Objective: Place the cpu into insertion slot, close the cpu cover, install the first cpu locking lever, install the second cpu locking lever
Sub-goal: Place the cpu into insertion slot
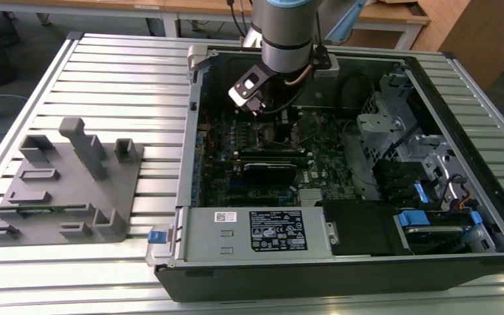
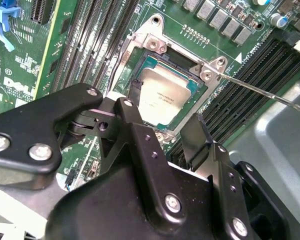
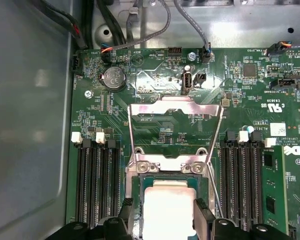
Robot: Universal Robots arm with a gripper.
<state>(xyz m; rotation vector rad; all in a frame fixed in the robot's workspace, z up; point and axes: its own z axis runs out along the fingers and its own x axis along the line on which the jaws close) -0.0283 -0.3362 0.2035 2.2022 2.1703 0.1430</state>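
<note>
- Cpu seated?
- Yes. It lies flat in the slot, pale face up, between two banks of memory slots on the board.
- Cover?
- Cover stands swung open, hinged at the slot's edge, and the board shows through its cut-out.
- Claw?
- Claw straddles the cpu. It does not grip the chip.
- What crowds it?
- A thin lever juts free from the slot's corner across the memory slots. In the exterior view the arm reaches into the case on the bench. A grey fixture sits beside the case, toward the exterior view's left.
</note>
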